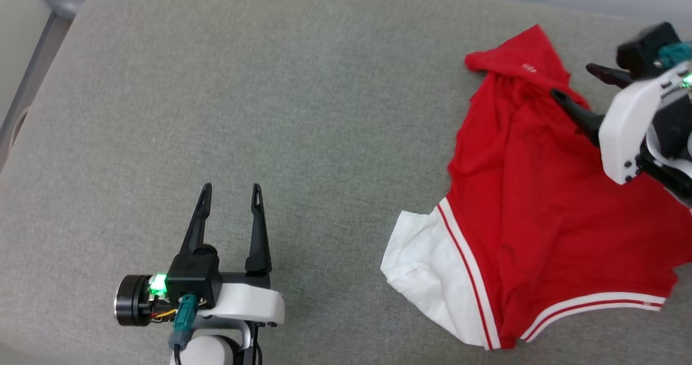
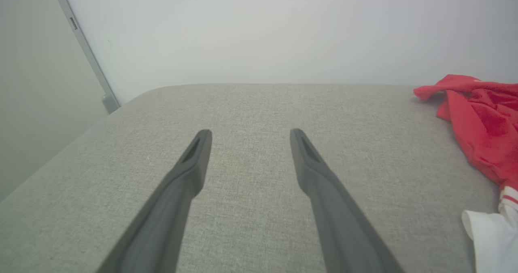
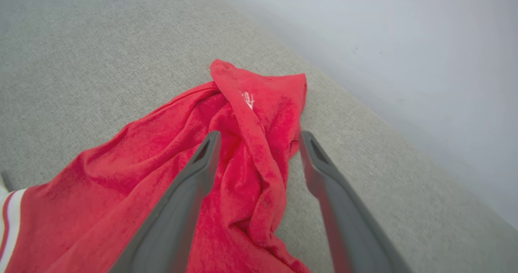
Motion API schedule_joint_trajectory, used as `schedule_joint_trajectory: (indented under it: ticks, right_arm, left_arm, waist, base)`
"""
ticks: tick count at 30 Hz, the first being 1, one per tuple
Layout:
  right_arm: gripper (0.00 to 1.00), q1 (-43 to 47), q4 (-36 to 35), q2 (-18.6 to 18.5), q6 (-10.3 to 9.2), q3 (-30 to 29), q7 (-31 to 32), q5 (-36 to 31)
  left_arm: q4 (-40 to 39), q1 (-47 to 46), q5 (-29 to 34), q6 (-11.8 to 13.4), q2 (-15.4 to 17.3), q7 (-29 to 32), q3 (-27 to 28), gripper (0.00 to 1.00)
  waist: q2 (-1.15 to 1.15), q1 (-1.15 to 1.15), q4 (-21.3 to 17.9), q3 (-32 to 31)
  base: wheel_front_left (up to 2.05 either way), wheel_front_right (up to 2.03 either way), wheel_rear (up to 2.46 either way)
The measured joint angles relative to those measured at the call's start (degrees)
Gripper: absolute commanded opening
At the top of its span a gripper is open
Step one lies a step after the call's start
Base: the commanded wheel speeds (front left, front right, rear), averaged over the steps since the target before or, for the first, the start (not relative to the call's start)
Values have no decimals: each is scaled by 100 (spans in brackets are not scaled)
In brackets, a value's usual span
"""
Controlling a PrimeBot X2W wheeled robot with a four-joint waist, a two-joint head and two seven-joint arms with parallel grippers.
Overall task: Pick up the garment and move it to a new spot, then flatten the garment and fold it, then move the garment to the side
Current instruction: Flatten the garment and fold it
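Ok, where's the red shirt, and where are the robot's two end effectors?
garment [image 1: 540, 203]: head view, middle of its red body.
left end effector [image 1: 231, 187]: head view, midway between its fingertips.
right end effector [image 1: 571, 79]: head view, midway between its fingertips.

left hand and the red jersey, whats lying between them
Nothing: in the head view, only the bare grey fabric surface stretches from the open left hand to the jersey.
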Motion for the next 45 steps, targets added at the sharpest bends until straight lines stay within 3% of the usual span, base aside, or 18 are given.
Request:
schedule_joint_trajectory:
  ticks: [5, 8, 12, 15, 20, 25, 29, 32, 36, 41, 45]
  right_arm:
    - [100, 634, -92, -102, 0, -545, -1204, -153]
    - [100, 1128, -64, -38, 0, -1155, -1861, -328]
    - [100, 1883, -8, 243, 0, -2237, -2246, -740]
    - [100, 2536, -194, 559, 0, -3293, -2310, -1277]
    - [100, 3873, -1417, 1450, 0, -5133, -2325, -2526]
    - [100, 5158, -2496, 2441, 0, -6200, -2326, -3307]
    - [100, 5820, -3047, 2931, 0, -6468, -2208, -3539]
    - [100, 6083, -3350, 3099, 0, -6581, -2065, -3656]
    - [100, 6231, -3522, 3177, 0, -6589, -1938, -3755]
    - [100, 6219, -3601, 3196, 0, -6506, -1862, -3788]
    - [100, 6189, -3623, 3183, 0, -6464, -1839, -3800]
  left_arm:
    - [-27, 201, 90, -147, 75, 0, 133, 100]
    - [-53, 309, 113, -230, 147, 0, 178, 100]
    - [-65, 427, 131, -316, 205, 0, 281, 100]
    - [-74, 515, 130, -368, 233, 0, 342, 100]
    - [-65, 615, 90, -530, 290, 0, 378, 100]
    - [55, 516, 67, -966, 465, 0, 263, 100]
    - [287, 41, -2, -1473, 766, 140, 51, 100]
    - [332, -446, -203, -1722, 1027, 673, -244, 100]
    - [219, -998, -770, -1803, 1459, 1659, -943, 100]
    - [-48, -1768, -1929, -1811, 2208, 2863, -2173, 100]
    - [-168, -2374, -2743, -1811, 2609, 3753, -3040, 100]
  waist:
    - [0, -1, -225, -457]
    - [0, -1, -392, -701]
    - [0, -1, -620, -968]
    - [0, -1, -782, -1133]
    - [0, -1, -1020, -1323]
    - [0, -2, -1104, -1455]
    - [0, -1, -1097, -1475]
    - [0, -1, -1123, -1480]
    - [0, -1, -1216, -1490]
    - [0, 0, -1359, -1480]
    - [0, 0, -1448, -1427]
  base:
    - [0, 0, 0]
    - [0, 0, 0]
    - [0, 0, 0]
    - [0, 0, 0]
    - [0, 0, 0]
    - [0, 0, 0]
    - [0, 0, 0]
    - [0, 0, 0]
    - [0, 0, 0]
    - [0, 0, 0]
    - [0, 0, 0]
